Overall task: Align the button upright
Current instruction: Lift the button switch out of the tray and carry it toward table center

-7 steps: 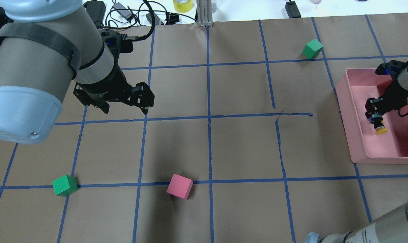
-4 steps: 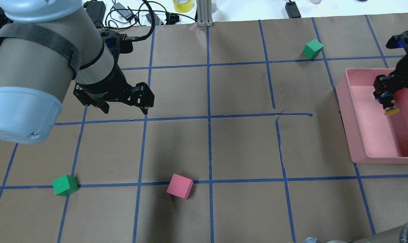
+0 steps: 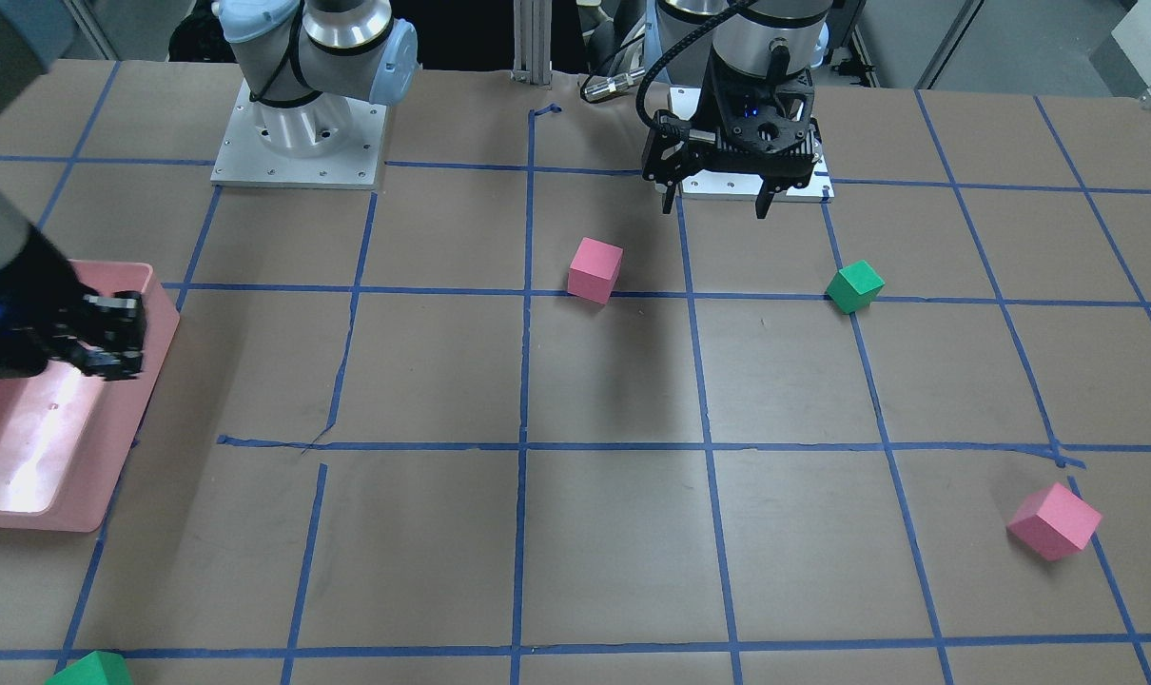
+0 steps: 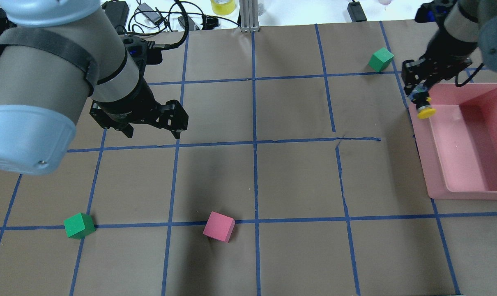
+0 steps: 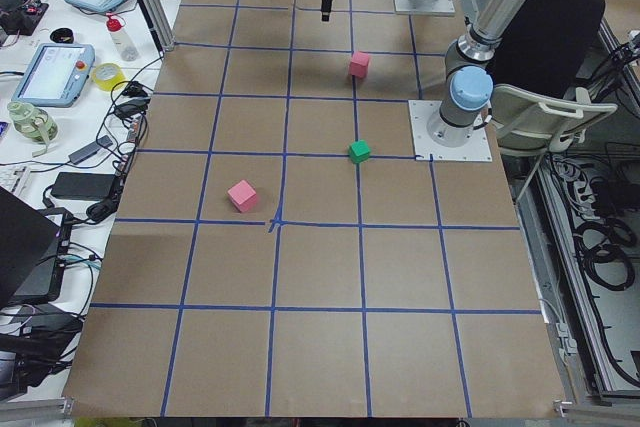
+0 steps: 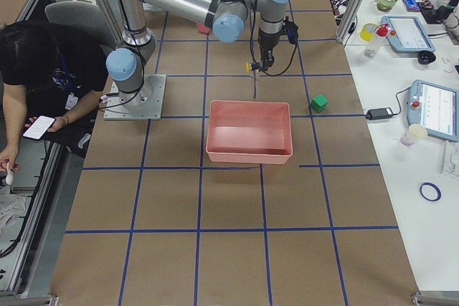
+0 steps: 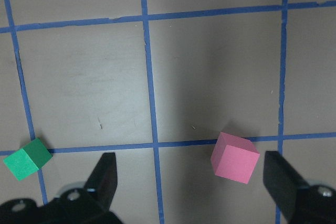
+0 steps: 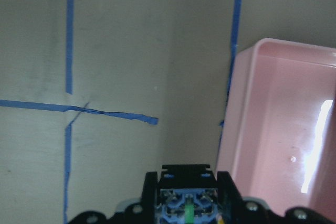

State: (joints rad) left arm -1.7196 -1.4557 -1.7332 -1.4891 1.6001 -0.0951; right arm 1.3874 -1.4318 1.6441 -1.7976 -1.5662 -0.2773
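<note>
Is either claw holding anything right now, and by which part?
The right gripper holds the button by its dark body, and the yellow cap sticks out free below. The left gripper is open and empty.

Table (image 4: 297,181) surface: brown paper, blue tape grid (image 4: 297,220), tape torn near centre. White bench (image 5: 60,112) alongside: tablets (image 5: 52,72), cables (image 5: 128,107), yellow tape roll (image 5: 107,74). Aluminium post (image 4: 248,14) at far edge. Chair (image 5: 545,107) at opposite side. Lighting even, shadows soft.
</note>
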